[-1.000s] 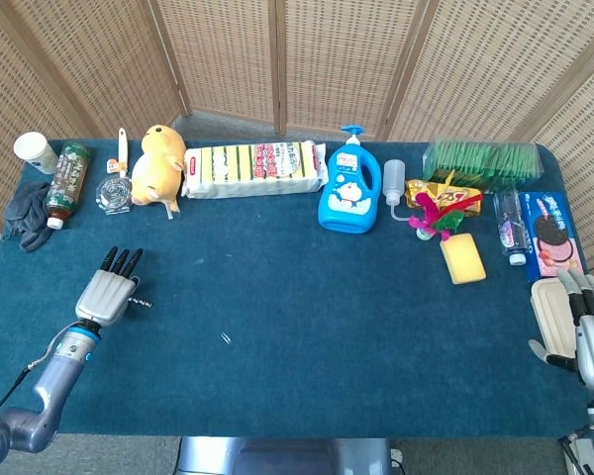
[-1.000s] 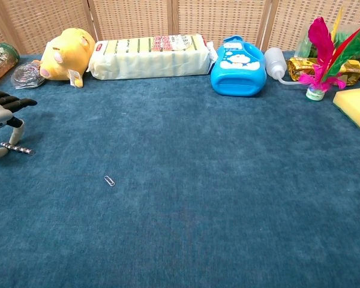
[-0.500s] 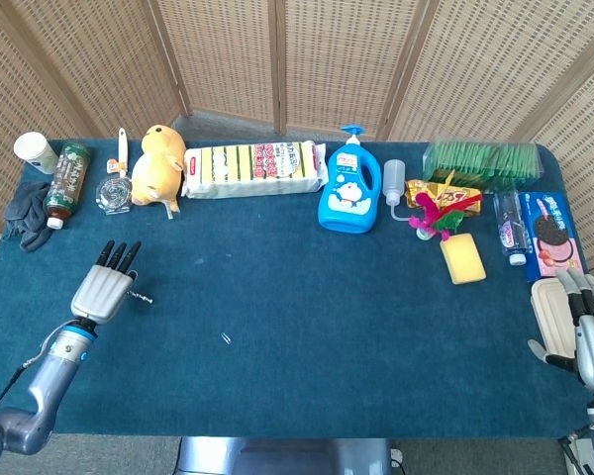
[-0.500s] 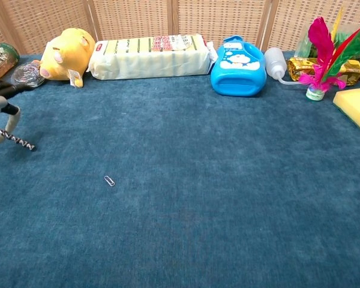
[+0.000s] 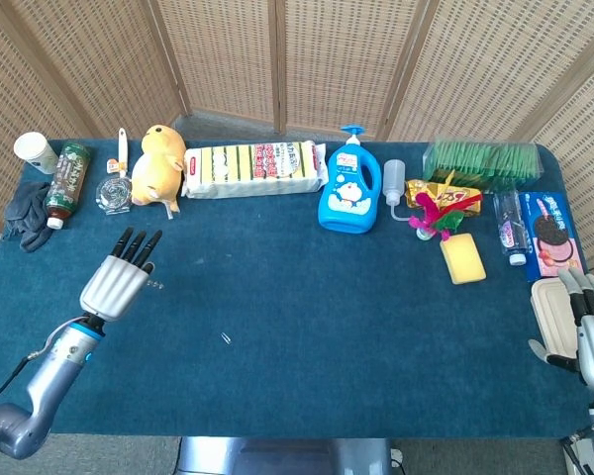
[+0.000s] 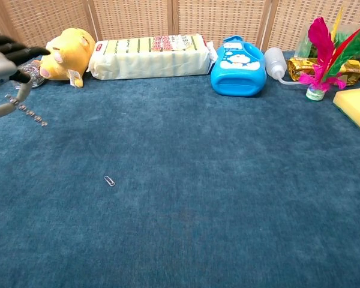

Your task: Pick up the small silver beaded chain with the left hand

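The small silver beaded chain point(image 6: 29, 111) hangs in the air above the blue cloth, pinched at its upper end by my left hand point(image 6: 5, 67) at the left edge of the chest view. In the head view the chain point(image 5: 154, 285) shows as a short speck just right of my left hand point(image 5: 119, 281), which is raised over the left part of the table with fingers pointing away. My right hand point(image 5: 593, 332) rests at the right table edge with fingers extended and nothing in it.
A paper clip point(image 6: 110, 180) lies on the cloth right of the left hand. Along the back stand a yellow plush toy point(image 5: 158, 164), a sponge pack point(image 5: 254, 168), a blue bottle point(image 5: 346, 193), a green bottle point(image 5: 65, 178) and a yellow sponge point(image 5: 462, 258).
My left hand has risen and moved forward and right with the chain, which has come off the cloth and now dangles. The right hand has not moved.
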`<state>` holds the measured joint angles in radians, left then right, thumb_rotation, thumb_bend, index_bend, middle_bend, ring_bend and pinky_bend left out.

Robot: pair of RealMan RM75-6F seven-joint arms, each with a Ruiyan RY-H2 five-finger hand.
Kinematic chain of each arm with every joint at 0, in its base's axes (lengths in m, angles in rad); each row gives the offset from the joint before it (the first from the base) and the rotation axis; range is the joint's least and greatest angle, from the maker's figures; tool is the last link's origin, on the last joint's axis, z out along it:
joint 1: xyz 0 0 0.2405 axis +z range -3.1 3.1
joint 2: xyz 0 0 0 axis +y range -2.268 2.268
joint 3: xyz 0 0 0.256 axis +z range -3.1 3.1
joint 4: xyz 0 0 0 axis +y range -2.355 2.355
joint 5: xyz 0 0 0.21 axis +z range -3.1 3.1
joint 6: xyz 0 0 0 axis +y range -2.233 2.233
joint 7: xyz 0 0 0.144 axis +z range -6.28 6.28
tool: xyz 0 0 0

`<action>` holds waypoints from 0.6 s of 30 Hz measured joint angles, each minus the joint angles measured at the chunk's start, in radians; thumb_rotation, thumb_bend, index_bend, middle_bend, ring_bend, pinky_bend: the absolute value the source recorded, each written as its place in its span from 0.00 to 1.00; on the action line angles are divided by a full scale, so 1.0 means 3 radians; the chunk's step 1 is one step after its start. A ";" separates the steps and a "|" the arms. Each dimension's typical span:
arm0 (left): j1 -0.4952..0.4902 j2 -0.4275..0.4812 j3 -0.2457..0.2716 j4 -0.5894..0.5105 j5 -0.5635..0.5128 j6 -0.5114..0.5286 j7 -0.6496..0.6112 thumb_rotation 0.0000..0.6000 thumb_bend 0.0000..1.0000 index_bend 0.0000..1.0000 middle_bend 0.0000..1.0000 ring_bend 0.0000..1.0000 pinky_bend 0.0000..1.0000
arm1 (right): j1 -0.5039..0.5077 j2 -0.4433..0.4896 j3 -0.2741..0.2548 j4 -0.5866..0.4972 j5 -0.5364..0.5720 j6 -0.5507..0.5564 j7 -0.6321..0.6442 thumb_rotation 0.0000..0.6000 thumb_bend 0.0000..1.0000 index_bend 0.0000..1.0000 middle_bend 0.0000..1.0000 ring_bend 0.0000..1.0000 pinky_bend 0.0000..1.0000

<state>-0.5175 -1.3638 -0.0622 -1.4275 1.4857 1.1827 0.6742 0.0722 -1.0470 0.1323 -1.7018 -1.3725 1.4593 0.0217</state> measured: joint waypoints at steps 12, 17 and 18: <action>-0.0197 0.0242 -0.0091 -0.0900 -0.0133 -0.0222 0.0805 1.00 0.69 0.54 0.01 0.08 0.09 | -0.0006 0.0039 0.0019 -0.0019 0.0011 0.0003 0.0098 1.00 0.00 0.00 0.00 0.00 0.00; -0.0306 0.0278 -0.0113 -0.1161 -0.0281 -0.0369 0.1173 1.00 0.69 0.54 0.01 0.09 0.09 | -0.0005 0.0053 0.0031 -0.0031 0.0023 0.0002 0.0119 1.00 0.00 0.00 0.00 0.00 0.00; -0.0323 0.0275 -0.0113 -0.1200 -0.0315 -0.0391 0.1229 1.00 0.69 0.54 0.01 0.09 0.09 | -0.0003 0.0053 0.0031 -0.0029 0.0025 -0.0002 0.0117 1.00 0.00 0.00 0.00 0.00 0.00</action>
<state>-0.6146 -1.2812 -0.0962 -1.7876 1.3911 1.0656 1.0428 0.0713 -1.0312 0.1417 -1.7105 -1.3651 1.4588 0.0568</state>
